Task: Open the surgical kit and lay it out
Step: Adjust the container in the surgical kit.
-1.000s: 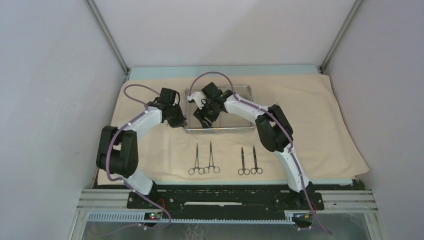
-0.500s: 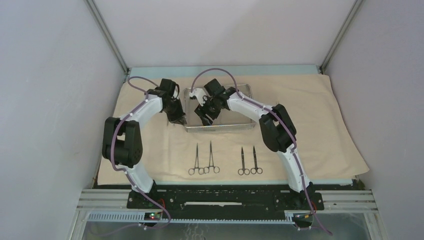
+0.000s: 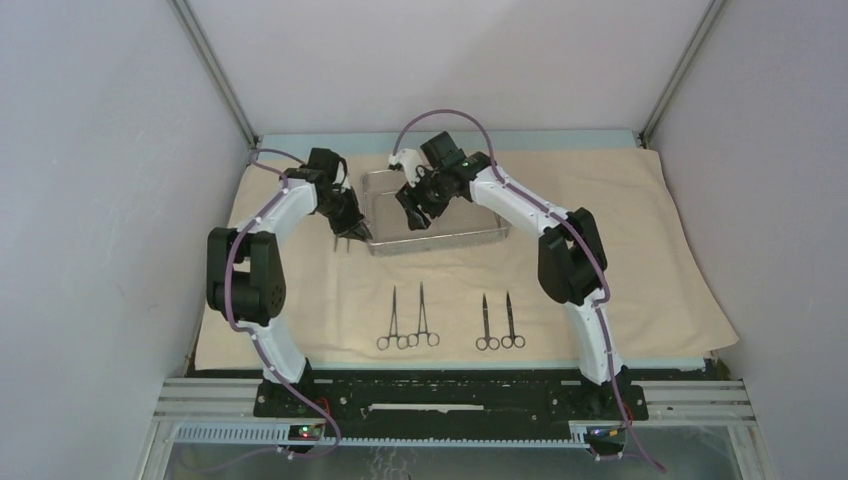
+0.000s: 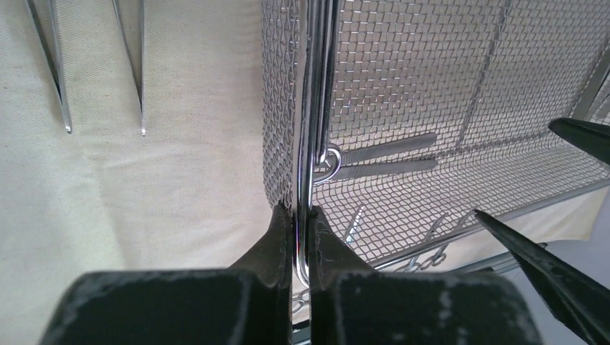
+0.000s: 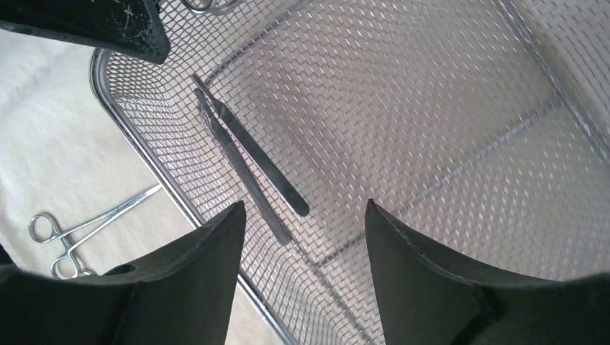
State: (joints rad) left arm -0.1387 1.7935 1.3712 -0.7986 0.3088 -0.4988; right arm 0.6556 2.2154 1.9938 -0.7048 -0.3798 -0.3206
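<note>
From above, the cloth wrap [image 3: 620, 250] lies spread flat over most of the table. Its far edge runs along the back and its right edge slants toward the near corner. The mesh tray [image 3: 470, 235] sits on it left of centre, toward the back. The widest open cloth is to the tray's right, and a clear strip lies between the tray's near rim and the ring-handled clamps [image 3: 424, 318] and scissors, which lie in two pairs, rings toward my bases. My left arm bends up and inward, so my left gripper [image 3: 345, 235] meets the tray's left end. My right arm arches over from the right, and my right gripper [image 3: 415, 210] hangs above the left half of the tray.

Through my left wrist, my fingers are pressed together on the wire rim of the tray's end wall, pinching it. Two scalpel handles show just past the rim. The tips of two tweezers lie on the cloth to the left, apart from the tray.

Through my right wrist, my fingers are spread wide above the mesh floor and touch nothing. The scalpel handles lie side by side near the tray's end wall. The rest of the tray floor is bare.
</note>
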